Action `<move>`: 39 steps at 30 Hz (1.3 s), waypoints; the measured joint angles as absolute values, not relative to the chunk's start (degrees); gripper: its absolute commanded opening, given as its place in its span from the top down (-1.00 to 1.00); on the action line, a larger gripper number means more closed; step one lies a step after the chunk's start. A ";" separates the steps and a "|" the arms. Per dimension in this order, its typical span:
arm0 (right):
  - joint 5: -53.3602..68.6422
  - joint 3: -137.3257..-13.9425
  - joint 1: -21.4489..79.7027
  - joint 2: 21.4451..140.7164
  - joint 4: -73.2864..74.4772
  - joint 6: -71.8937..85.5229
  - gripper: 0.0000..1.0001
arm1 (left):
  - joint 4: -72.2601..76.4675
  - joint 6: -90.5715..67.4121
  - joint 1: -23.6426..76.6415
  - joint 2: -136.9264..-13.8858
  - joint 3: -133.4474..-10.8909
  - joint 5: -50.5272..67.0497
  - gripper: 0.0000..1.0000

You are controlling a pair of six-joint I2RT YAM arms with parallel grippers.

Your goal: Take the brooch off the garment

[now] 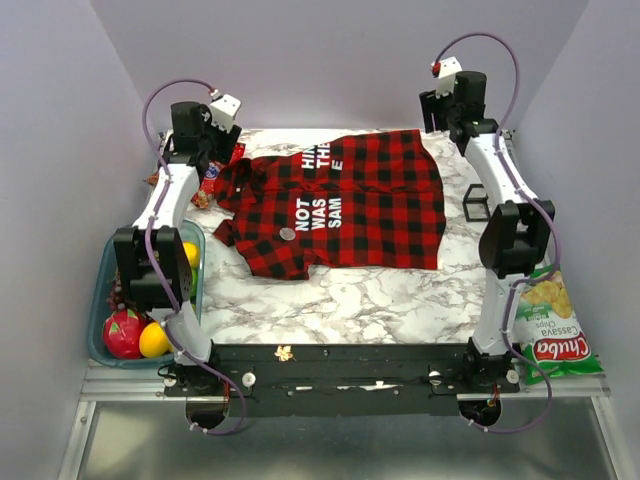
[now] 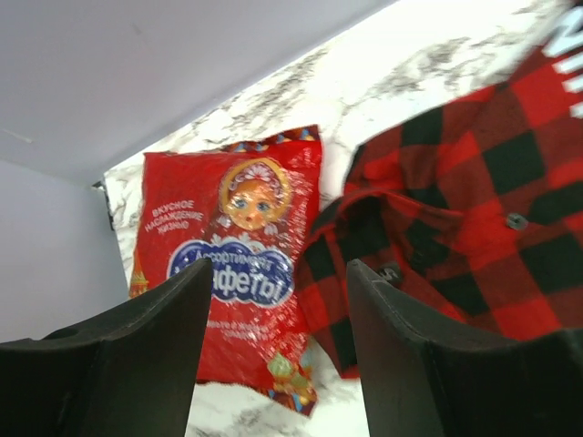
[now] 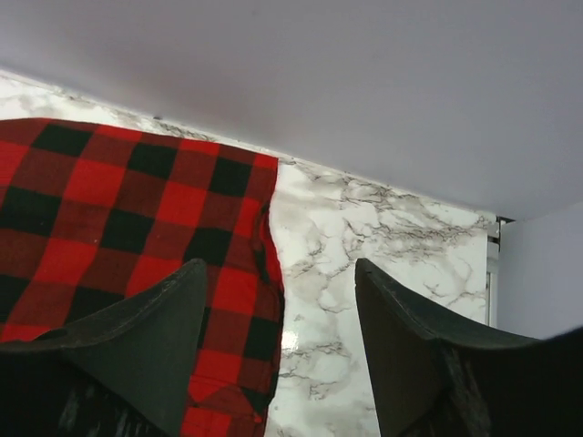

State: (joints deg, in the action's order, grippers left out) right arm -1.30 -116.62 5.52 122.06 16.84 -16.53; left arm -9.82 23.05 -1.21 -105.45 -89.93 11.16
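The red-and-black checked shirt (image 1: 340, 200) lies spread flat on the marble table, white lettering facing up. The brooch (image 1: 287, 234), a small silvery disc, sits on the shirt's left front just left of the lettering. My left gripper (image 1: 222, 135) hovers at the far left over the shirt's collar (image 2: 428, 209), open and empty. My right gripper (image 1: 447, 105) is at the far right corner above the shirt's hem edge (image 3: 137, 228), open and empty. The brooch shows in the left wrist view.
A red snack packet (image 2: 237, 246) lies at the far left beside the collar. A blue tub (image 1: 105, 290) with fruit stands at the left edge. A green chips bag (image 1: 550, 335) lies at the right. A small black frame (image 1: 478, 203) stands right of the shirt.
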 measured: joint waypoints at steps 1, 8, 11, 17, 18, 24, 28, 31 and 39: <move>-0.54 -115.31 5.52 120.55 17.08 -16.45 -0.52 | -10.76 22.59 -1.04 -103.35 -88.68 11.90 -0.39; 7.49 -101.27 5.26 103.94 20.27 -16.29 -0.57 | -25.34 26.92 0.43 -84.77 -82.96 30.70 -0.36; 9.30 -96.33 5.26 98.37 20.71 -16.32 -0.57 | -35.97 36.01 3.49 -76.79 -78.46 37.17 -0.34; 10.41 -91.66 5.30 95.90 22.72 -16.62 -0.45 | -54.26 55.81 8.80 -70.70 -63.02 39.57 -0.29; 10.85 -91.37 5.30 95.77 23.49 -16.84 -0.42 | -55.72 58.08 9.23 -70.70 -61.19 39.44 -0.29; 21.52 -89.43 5.17 91.22 30.98 -21.69 -0.34 | -60.90 68.38 12.73 -69.12 -54.78 38.50 -0.23; 27.09 -84.29 5.61 86.83 34.96 -26.68 -0.33 | -61.84 71.48 15.88 -68.79 -54.11 38.04 -0.20; 28.47 -80.07 6.24 85.56 37.15 -29.21 -0.32 | -62.61 73.71 18.31 -68.97 -53.43 37.65 -0.14; 29.02 -75.77 7.05 85.73 40.01 -30.63 -0.32 | -64.34 80.66 22.02 -70.48 -51.44 36.58 0.02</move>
